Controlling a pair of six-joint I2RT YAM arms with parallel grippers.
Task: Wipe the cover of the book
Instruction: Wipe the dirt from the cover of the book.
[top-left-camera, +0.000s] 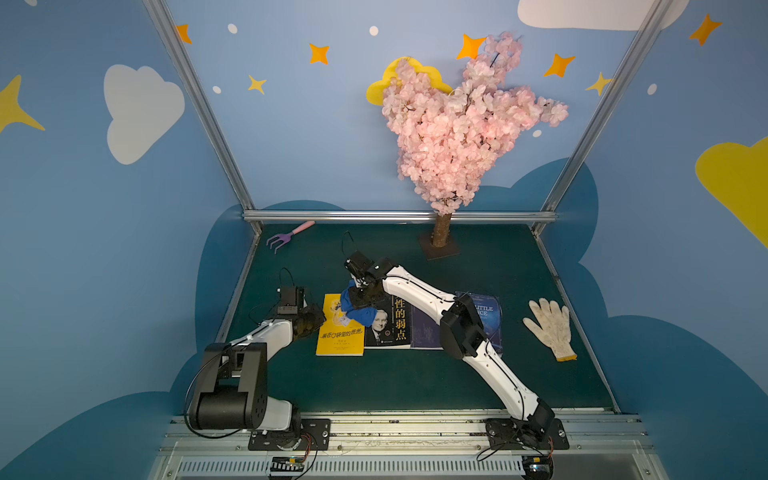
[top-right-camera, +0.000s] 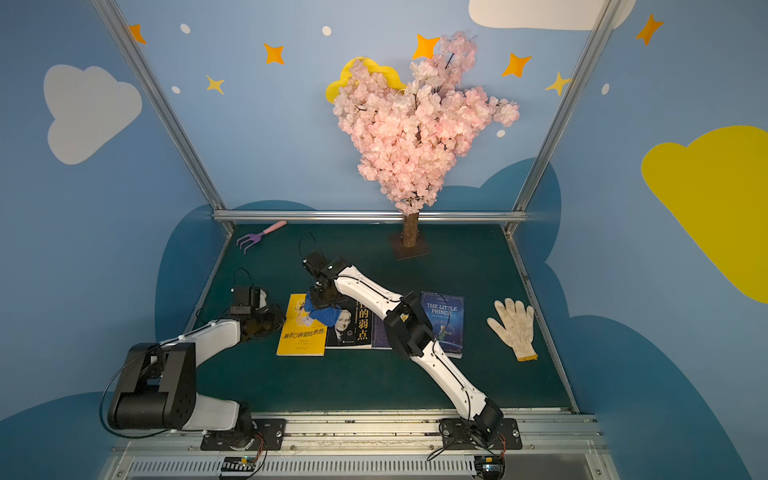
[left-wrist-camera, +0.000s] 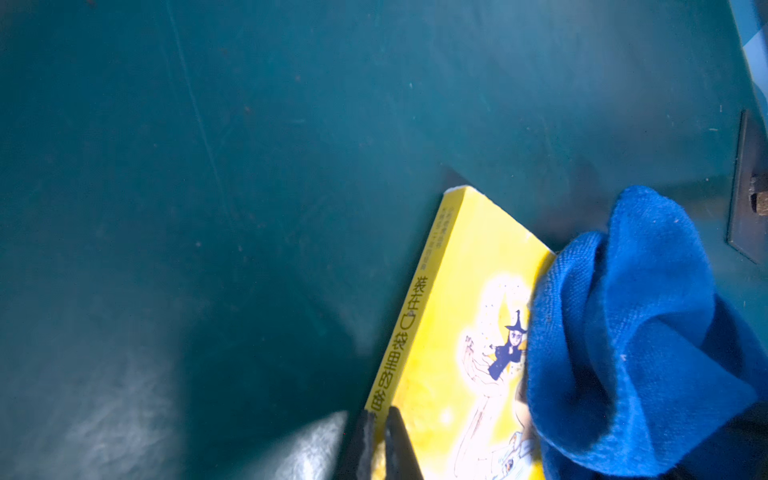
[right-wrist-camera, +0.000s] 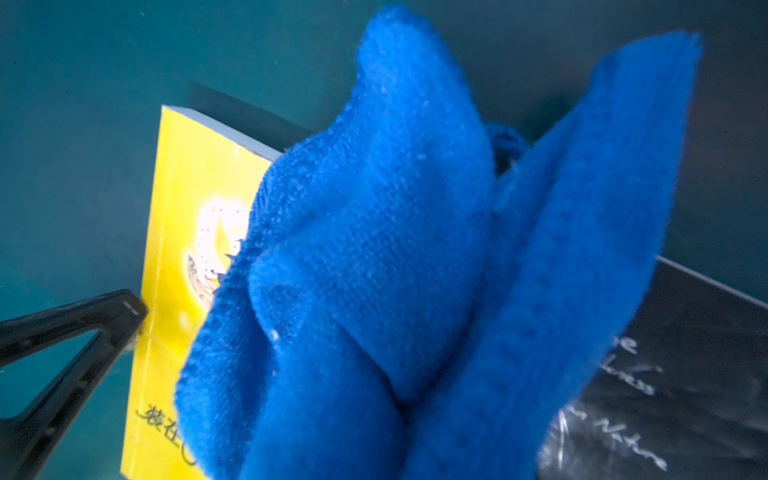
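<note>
Where the yellow book (top-left-camera: 338, 332) lies flat on the green table (top-left-camera: 415, 382), left of ctr, I see the blue cloth (top-left-camera: 363, 314) bunched over its far right corner and spilling onto the black book (top-left-camera: 390, 328), which touches it on the right. The right gripper (top-left-camera: 363, 297) is clamped on the cloth from above, w/ folds sticking up around it. Its wrist cam is mostly filled by cloth (right-wrist-camera: 395, 249), w/ yellow book (right-wrist-camera: 183, 187) and black book (right-wrist-camera: 685, 374) showing at the sides.

The left gripper (top-left-camera: 323, 321) sits at the yellow book's spine edge, near the middle of that side. In the left wrist view its fingers (left-wrist-camera: 365, 440) are nearly together, tips against the spine. I can't tell if they pinch anything.

Further out, a blue book (top-right-camera: 446, 320) lies right of the black one, partly under the right arm. A white glove (top-left-camera: 550, 328) is well apart to the right. A toy rake (top-left-camera: 286, 236) sits at the far left corner, and a pink tree (top-left-camera: 457, 137) stands at the back edge.
</note>
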